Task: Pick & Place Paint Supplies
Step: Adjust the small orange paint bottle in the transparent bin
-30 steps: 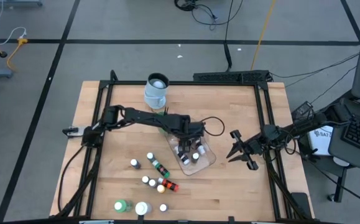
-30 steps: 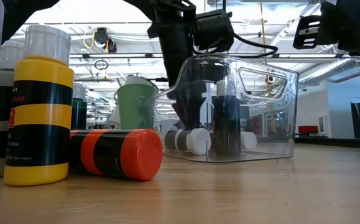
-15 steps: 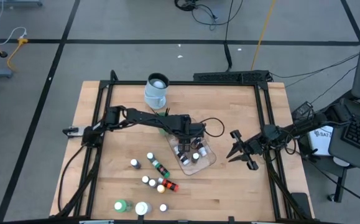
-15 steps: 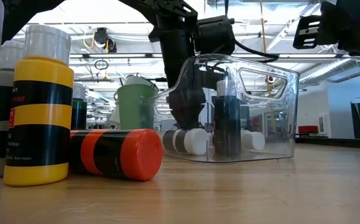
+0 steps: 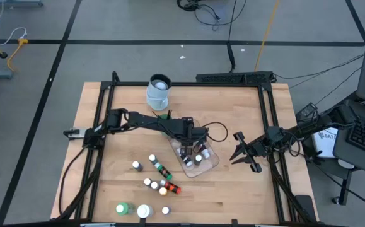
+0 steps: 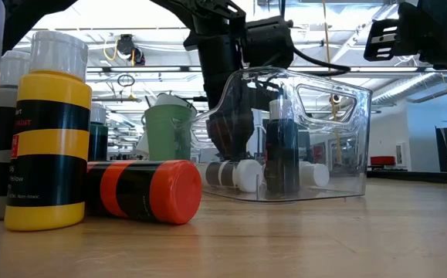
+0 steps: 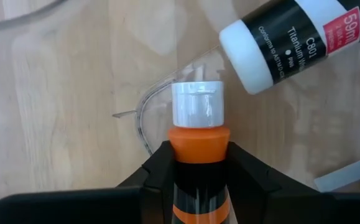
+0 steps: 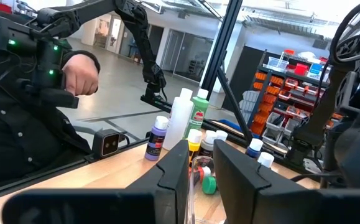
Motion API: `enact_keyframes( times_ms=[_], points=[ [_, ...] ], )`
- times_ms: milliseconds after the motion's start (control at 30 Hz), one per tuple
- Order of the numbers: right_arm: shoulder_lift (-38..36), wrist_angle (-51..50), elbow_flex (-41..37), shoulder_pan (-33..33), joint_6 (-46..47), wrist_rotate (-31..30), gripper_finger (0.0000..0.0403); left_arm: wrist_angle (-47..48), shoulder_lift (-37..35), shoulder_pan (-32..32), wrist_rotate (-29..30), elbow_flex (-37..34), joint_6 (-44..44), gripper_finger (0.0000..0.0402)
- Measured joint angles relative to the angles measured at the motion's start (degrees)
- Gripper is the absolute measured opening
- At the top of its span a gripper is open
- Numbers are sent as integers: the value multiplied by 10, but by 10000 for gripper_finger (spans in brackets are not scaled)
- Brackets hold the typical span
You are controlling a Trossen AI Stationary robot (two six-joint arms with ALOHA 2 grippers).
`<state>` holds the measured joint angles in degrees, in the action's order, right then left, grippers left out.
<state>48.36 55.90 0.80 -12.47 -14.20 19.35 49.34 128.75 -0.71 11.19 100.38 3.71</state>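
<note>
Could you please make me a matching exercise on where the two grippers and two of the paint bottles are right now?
Things:
1. left gripper
2. right gripper
3. red bottle
4. yellow bottle

States:
A. lying on its side on the table
B. standing upright on the table
C. down inside the clear tub, fingers on either side of an orange bottle
D. to the right of the tub and apart from it, nothing between its fingers

Pairs: 1-C, 2-D, 3-A, 4-B
</note>
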Motion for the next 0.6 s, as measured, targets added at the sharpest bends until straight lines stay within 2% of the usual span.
enact_keyframes(
  times_ms=[600],
  points=[
    [0,28,0,0,17,0,71,-79,1,-21,-42,-1,22,106]
  ],
)
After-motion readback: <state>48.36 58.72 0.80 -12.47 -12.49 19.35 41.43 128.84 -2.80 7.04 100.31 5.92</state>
